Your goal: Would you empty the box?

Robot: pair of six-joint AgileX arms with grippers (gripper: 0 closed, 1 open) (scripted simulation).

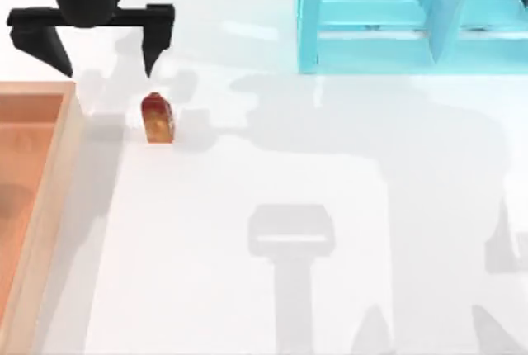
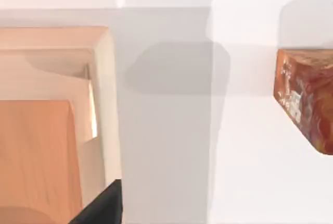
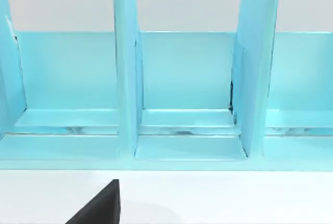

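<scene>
The large shallow wooden box [image 1: 49,206], with light tan rim walls and a reddish-brown floor, lies at the table's left edge; the visible part of its floor is bare. The left end effector [image 1: 103,56] hangs above the table just beyond the box's far right corner, its fingers spread wide and holding nothing. A small reddish-orange glossy block with a pointed top [image 1: 157,119] stands on the white table [image 1: 330,173] just right of the box rim and apart from it, nearly under the open fingers.

Judged step: one item is out of the box and released. The next move calls for lifting the left arm clear and checking the rest of the box, part of which is out of view.

Open table lies to the right of the block. The turquoise-blue compartmented shelf unit [image 1: 396,16] bounds the far right. The right arm faces this shelf; whether its end effector is open or closed cannot be told.
</scene>
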